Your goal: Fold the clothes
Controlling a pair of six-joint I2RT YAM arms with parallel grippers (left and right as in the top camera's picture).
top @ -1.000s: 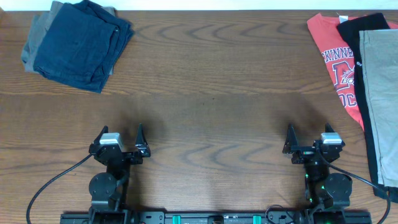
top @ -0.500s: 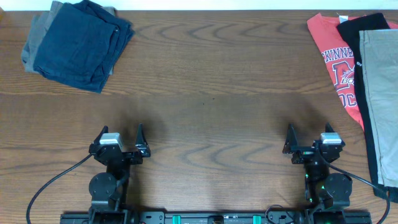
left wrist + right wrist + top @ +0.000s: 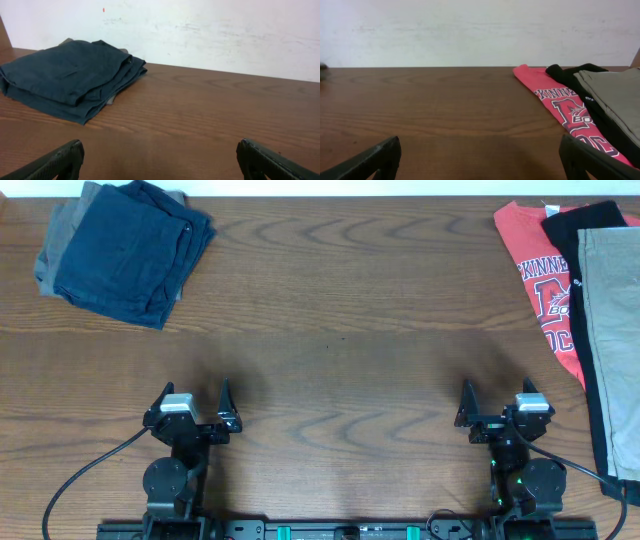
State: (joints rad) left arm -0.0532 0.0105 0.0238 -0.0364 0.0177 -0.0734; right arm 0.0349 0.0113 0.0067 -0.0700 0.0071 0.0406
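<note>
The red tee (image 3: 535, 275) at 2 o'clock read "KINNE", partly under a black garment (image 3: 590, 220). Folded navy shorts (image 3: 125, 255) sat at 10. The left gripper (image 3: 193, 395) and right gripper (image 3: 496, 395) hovered low over the bench (image 3: 340, 330), fingers spread, empty.

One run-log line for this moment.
left gripper open | right gripper open | navy shorts folded, far left | red T-shirt, black garment, khaki trousers unfolded, far right

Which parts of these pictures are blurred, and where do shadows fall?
Overhead: even light, sharp, faint shadows on the table ahead of the left gripper and right gripper. Left wrist: the navy shorts are clear, the near fingertips blurred. Right wrist: the red T-shirt is clear, the fingertips blurred.
</note>
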